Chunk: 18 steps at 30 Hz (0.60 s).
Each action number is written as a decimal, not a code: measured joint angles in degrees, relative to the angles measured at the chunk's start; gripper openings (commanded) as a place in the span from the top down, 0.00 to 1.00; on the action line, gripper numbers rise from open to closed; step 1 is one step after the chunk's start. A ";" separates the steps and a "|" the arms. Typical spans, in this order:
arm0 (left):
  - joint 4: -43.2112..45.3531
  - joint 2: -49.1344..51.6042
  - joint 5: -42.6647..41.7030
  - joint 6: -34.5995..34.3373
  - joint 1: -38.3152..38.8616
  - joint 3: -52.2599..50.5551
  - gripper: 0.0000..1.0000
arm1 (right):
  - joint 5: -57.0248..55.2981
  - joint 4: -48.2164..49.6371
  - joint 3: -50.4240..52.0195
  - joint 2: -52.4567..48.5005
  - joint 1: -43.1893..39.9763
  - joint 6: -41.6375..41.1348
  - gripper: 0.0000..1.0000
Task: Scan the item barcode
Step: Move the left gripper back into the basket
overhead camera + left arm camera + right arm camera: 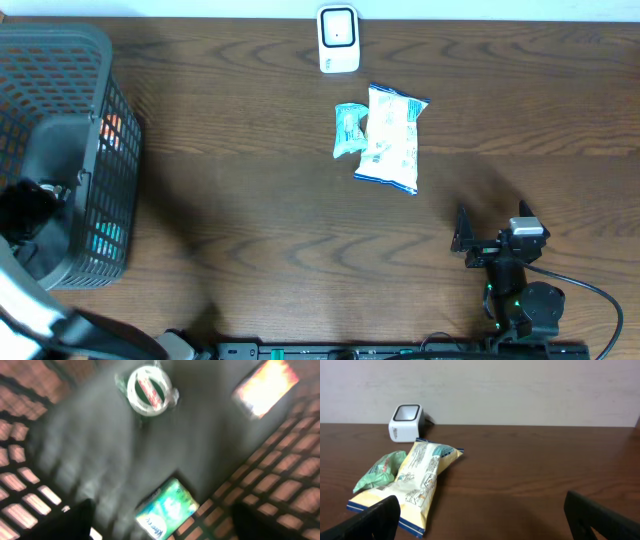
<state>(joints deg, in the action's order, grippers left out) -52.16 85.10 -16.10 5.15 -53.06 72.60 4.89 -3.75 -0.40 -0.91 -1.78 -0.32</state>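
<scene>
Inside the grey basket [95, 60] at the left, my left gripper [162, 527] hangs open. In the blurred left wrist view a green tissue pack [167, 509] lies between its dark fingers [75, 520], apart from both. A round white-rimmed item [149, 389] and an orange pack [265, 387] lie farther in. The white scanner [338, 38] stands at the table's far edge, its window [406, 411] facing forward. A white and yellow snack bag [392, 138] and a small green packet [349, 130] lie in front of it. My right gripper [490, 225] rests open and empty near the front right.
The basket's mesh walls [280, 495] close in around the left gripper. In the right wrist view the snack bag [420, 480] and green packet [380, 472] lie ahead to the left. A black cable [600, 295] trails from the right arm's base.
</scene>
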 measured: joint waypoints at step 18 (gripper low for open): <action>-9.07 17.25 1.44 5.22 0.00 -0.02 0.11 | 0.02 -0.04 0.00 0.00 0.00 0.00 0.01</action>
<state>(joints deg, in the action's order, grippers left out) -61.23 102.35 -14.66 10.37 -53.06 72.58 4.91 -3.79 -0.40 -0.91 -1.78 -0.32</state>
